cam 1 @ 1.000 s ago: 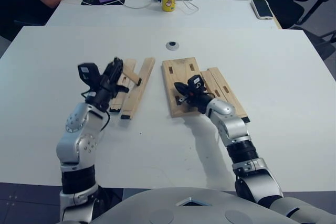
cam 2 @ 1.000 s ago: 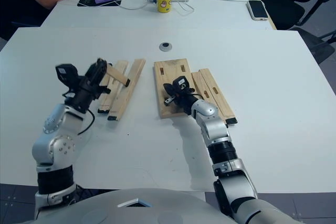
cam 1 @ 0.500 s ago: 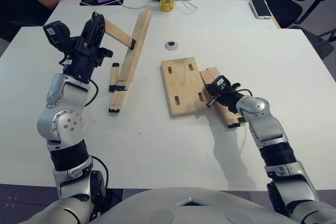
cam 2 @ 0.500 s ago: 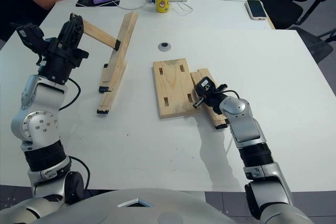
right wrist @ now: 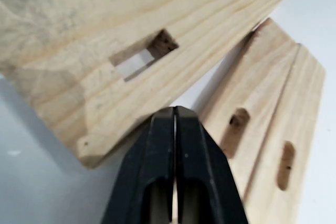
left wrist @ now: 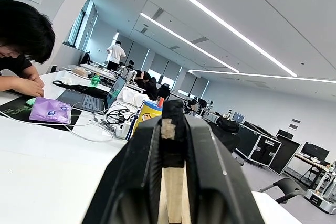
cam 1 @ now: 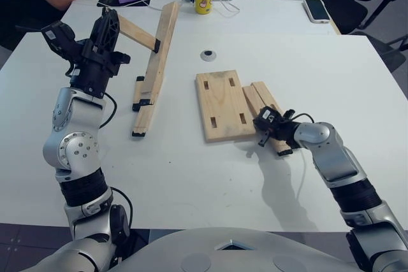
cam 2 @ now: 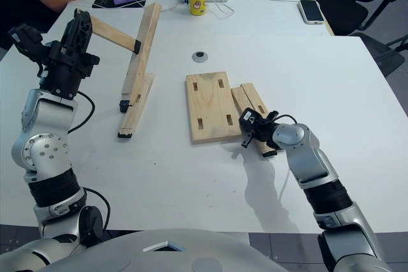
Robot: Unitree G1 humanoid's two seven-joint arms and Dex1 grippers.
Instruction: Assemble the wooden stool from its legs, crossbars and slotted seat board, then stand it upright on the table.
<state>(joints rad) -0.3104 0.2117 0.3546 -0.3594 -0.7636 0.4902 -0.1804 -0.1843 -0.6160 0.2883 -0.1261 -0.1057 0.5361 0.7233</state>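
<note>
Rising a little further since half a second ago, the left claw (cam 1: 107, 25) carries its load toward 10 o'clock, while the right claw (cam 1: 263, 128) has slid back along the table toward the robot. The left claw is clenched on a short pale wooden crossbar (cam 1: 137, 32), whose far end joins a long pale wooden leg (cam 1: 161, 46). That leg stands tilted, its lower end down by the loose wooden pieces (cam 1: 145, 113) lying on the white table (cam 1: 319, 68). At the table's middle lies the flat pale wooden seat board with four slots (cam 1: 220, 103). Two slotted pale wooden legs (cam 1: 262, 99) lie side by side at its 3 o'clock, just beside it. The right claw's fingers (right wrist: 157, 145) are pressed together on nothing, at the board's 4 o'clock corner, over the legs' near ends.
</note>
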